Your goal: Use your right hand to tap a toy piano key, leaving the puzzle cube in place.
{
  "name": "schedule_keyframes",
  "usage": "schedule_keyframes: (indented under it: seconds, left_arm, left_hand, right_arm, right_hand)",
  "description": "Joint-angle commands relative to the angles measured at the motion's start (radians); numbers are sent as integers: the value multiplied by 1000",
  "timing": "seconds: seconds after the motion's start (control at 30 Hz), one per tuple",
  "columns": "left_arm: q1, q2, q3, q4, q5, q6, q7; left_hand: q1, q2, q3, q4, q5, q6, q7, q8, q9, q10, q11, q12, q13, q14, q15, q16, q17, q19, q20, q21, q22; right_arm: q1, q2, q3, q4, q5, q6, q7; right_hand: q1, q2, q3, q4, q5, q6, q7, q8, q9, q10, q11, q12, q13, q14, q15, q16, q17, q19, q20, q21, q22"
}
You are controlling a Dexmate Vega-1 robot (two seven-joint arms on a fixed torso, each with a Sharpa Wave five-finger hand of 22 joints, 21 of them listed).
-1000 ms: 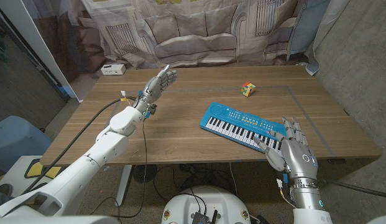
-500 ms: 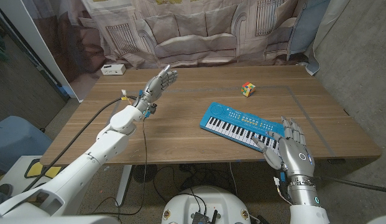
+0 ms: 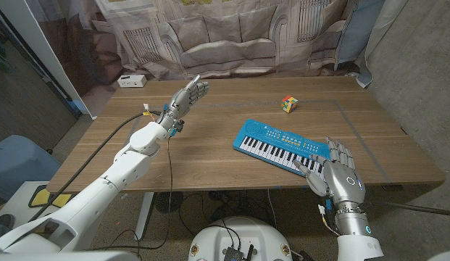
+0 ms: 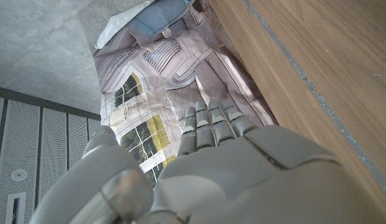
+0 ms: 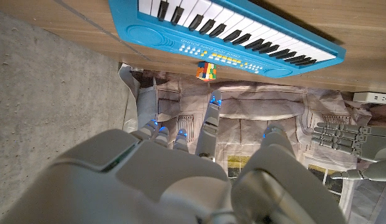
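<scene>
The table (image 3: 210, 145) is brown wood with a smooth, matt top. The toy piano (image 3: 279, 145) looks like shiny blue plastic. The right hand (image 3: 339, 174) looks like smooth silver metal. Soft, wrinkly cloth (image 3: 232, 36) hangs behind the table.

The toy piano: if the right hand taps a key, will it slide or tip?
The toy piano lies flat and low on the table, so tipping seems unlikely. It looks like light plastic, so a hard tap from the right hand might shift it slightly.
</scene>
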Motion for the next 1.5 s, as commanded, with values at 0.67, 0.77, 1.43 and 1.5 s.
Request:
schedule_keyframes:
  seconds: [0.67, 0.77, 1.43, 1.5]
  left_arm:
    - [0, -9, 7, -3, 12, -1, 16]
    - [0, -10, 8, -4, 14, 0, 19]
    - [4, -12, 5, -8, 11, -2, 25]
    - [5, -12, 4, -8, 9, -3, 24]
  left_hand:
    - [-6, 10, 0, -8, -3, 9, 0, -5, 1, 8, 0, -7, 2, 10, 1, -4, 4, 0, 7, 0, 3]
    - [-6, 10, 0, -9, -3, 10, 0, -6, 1, 6, 2, -8, 2, 11, 0, -4, 4, 0, 7, 0, 3]
    - [-6, 12, 0, -11, -3, 11, 0, -6, 1, 9, 0, -8, 2, 12, 1, -3, 4, -1, 6, 0, 3]
    - [-6, 12, 0, -11, -3, 11, 0, -6, 1, 9, -3, -8, 2, 12, 2, -3, 4, 0, 6, 0, 3]
  right_arm:
    - [32, -74, 19, -26, 142, -51, 43]
    - [36, -83, 16, -30, 150, -64, 50]
    - [87, -123, -35, -38, 185, -134, 53]
    - [93, -127, -42, -38, 189, -140, 54]
  right_hand:
    - [-2, 12, 11, 2, 1, 24, 3, 5, 4, -15, -2, 8, 1, -204, -2, 14, 0, -93, 5, 9, 1]
    - [-1, 13, 12, 1, 1, 34, -2, 8, 4, -16, -8, 8, 1, -205, -2, 16, -1, -97, 2, 10, 1]
    - [22, 34, 34, -8, 2, 53, -37, 11, 4, -20, -22, 11, 0, -207, -3, 22, -4, -112, -9, 17, 1]
    - [25, 35, 36, -10, 2, 52, -38, 10, 4, -21, -21, 11, 0, -207, -3, 22, -4, -113, -8, 17, 1]
